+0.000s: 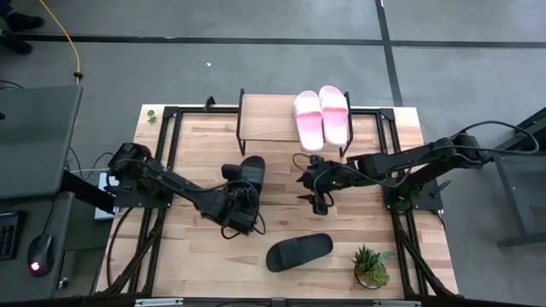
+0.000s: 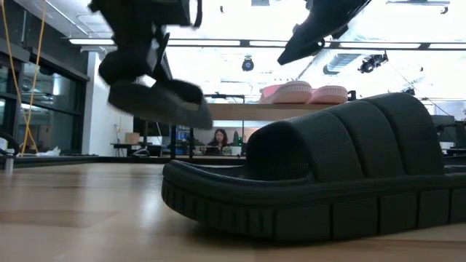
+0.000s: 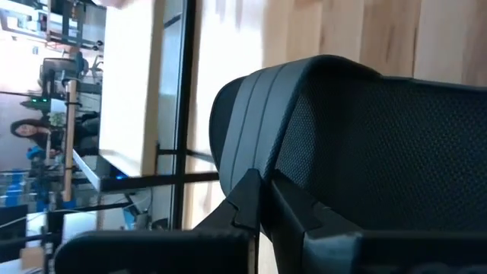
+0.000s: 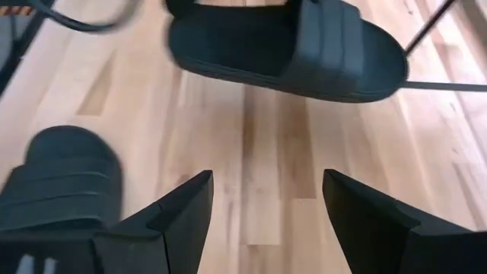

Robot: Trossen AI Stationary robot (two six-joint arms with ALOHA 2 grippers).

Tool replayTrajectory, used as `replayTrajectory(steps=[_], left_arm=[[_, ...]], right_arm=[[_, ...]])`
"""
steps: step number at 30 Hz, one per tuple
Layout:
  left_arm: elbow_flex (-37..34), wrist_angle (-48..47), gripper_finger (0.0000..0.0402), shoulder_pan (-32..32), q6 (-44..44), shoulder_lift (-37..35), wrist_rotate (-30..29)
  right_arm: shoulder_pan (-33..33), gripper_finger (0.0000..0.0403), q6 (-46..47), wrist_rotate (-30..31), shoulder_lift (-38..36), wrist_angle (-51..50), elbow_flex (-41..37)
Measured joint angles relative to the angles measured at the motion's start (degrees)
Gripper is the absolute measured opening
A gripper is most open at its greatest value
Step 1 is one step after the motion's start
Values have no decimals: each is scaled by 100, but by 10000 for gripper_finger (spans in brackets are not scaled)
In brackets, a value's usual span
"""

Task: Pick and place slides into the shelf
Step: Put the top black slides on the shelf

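Slides in pink already sit atop the shelf, so the left gripper pinches one black slide aloft before that shelf, the right gripper spread, idle nearby.

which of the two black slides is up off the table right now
The black slide gripped by the left tool; the other black slide lies on the table.

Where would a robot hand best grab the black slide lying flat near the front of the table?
Probably by the wide strap of the black slide, coming straight down from above. It lies flat, sole down, strap arched upward, with bare table around it. The open right hand hovers nearest.
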Motion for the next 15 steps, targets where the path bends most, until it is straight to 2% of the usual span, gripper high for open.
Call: replayTrajectory(steps=[7, 15], left_arm=[[640, -382, 6, -4, -109, -9, -35], [695, -1074, 8, -3, -273, -9, -389]], right_arm=[[-463, 239, -30, 0, -2, -84, 0], [-694, 239, -261, -10, -2, -317, 0]])
